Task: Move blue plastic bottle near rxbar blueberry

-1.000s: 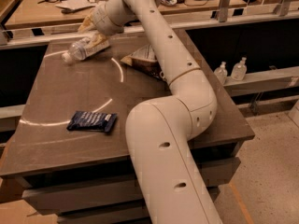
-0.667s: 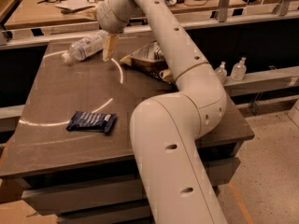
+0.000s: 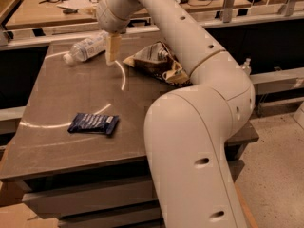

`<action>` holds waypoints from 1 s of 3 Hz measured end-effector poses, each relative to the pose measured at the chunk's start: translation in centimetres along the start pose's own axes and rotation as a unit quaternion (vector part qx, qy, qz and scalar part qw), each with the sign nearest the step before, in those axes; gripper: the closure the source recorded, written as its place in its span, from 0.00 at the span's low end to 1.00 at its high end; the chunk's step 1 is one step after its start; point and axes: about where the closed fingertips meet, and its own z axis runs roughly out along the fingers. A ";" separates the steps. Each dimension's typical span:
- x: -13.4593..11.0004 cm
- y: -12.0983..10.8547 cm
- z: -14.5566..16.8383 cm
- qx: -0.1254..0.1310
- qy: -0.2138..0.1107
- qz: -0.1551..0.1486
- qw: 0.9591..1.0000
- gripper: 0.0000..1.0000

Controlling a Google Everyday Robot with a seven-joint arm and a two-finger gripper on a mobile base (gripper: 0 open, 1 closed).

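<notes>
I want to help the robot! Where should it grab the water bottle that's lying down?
Probably around the middle of the blue plastic bottle, from straight above, squeezing across its width. It lies on its side, so the round body is easiest to pinch. The tool hangs just beside it.

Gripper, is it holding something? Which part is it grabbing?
Nothing seems held. The gripper hangs beside the base end of the blue plastic bottle, which lies on its side on the table.

Dark table (image 3: pixel 71 94), pale bench (image 3: pixel 42 8) behind.
My dark brown table carries curved glints of light; the cluttered wooden bench stands behind it; speckled floor (image 3: pixel 280 175) lies to the right; my gripper (image 3: pixel 112 51) hangs above the table's far side.
</notes>
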 end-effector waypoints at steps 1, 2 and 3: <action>-0.9 -0.3 1.7 0.018 0.062 0.015 0.998 0.00; -1.3 -0.1 3.8 0.028 0.102 0.037 0.994 0.00; -1.9 -0.1 5.4 0.035 0.119 0.048 0.991 0.00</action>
